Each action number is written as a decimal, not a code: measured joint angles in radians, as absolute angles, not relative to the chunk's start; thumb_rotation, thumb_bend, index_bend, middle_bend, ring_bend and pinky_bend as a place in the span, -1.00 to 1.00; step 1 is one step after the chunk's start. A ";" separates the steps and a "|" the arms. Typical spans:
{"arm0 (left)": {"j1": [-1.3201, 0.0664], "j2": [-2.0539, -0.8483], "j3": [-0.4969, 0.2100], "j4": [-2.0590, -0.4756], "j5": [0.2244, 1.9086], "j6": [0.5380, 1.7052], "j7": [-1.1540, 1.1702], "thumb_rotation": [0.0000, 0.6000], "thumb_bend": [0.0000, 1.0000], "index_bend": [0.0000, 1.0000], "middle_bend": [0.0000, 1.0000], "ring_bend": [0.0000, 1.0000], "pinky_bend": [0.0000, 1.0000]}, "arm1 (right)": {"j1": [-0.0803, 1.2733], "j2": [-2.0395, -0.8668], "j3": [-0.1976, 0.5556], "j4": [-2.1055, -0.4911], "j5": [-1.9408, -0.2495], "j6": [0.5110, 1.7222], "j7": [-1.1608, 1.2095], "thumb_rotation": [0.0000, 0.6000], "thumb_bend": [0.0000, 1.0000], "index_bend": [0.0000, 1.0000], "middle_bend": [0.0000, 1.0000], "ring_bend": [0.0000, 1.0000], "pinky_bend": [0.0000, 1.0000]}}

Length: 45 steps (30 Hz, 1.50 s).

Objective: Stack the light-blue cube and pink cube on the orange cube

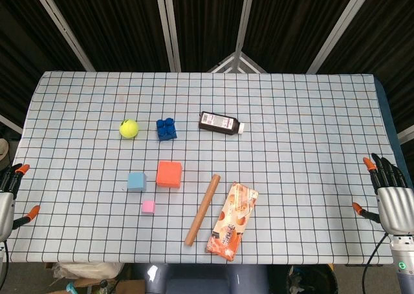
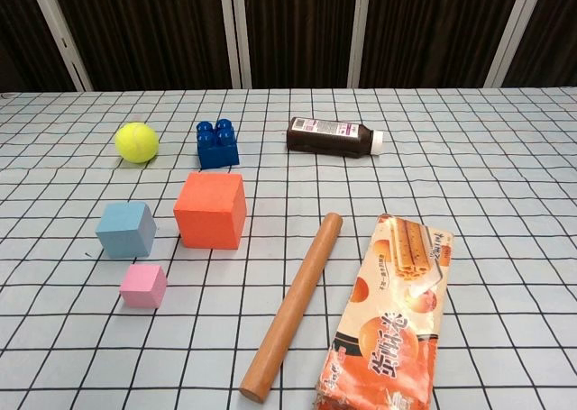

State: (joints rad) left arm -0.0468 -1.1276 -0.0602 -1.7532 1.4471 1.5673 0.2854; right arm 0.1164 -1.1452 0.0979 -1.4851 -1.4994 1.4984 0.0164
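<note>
The orange cube [image 1: 169,174] [image 2: 211,210] sits on the checked cloth left of centre. Just to its left lies the light-blue cube [image 1: 136,181] [image 2: 126,229], a small gap between them. The small pink cube [image 1: 148,207] [image 2: 143,286] lies nearer the front edge, below the other two. My left hand [image 1: 9,194] hovers at the table's left edge, fingers apart, holding nothing. My right hand [image 1: 391,197] is at the right edge, also empty with fingers spread. Both hands are far from the cubes and show only in the head view.
A yellow tennis ball [image 1: 129,128] and a dark-blue toy brick [image 1: 166,128] lie behind the cubes. A dark bottle [image 1: 221,123] lies on its side at centre. A wooden rolling pin [image 1: 202,209] and an orange snack packet [image 1: 233,220] lie right of the cubes.
</note>
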 measured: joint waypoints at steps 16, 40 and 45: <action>-0.048 -1.141 -0.062 -1.752 1.445 1.562 0.317 1.00 -0.55 -0.76 -0.79 -0.76 -0.71 | 0.112 -1.129 0.090 -1.512 -1.494 1.485 0.004 1.00 -0.74 -1.00 -0.99 -0.93 -0.73; -0.204 -1.189 -0.119 -1.787 1.336 1.337 0.457 1.00 -0.61 -0.85 -0.18 -0.34 -0.32 | 0.122 -1.106 0.086 -1.512 -1.475 1.434 0.078 1.00 -0.74 -1.00 -0.99 -0.93 -0.73; -0.265 -1.233 -0.143 -1.832 1.284 1.301 0.564 1.00 -0.62 -0.78 0.24 0.03 0.04 | 0.119 -1.099 0.085 -1.505 -1.479 1.437 0.105 1.00 -0.74 -1.00 -0.99 -0.93 -0.73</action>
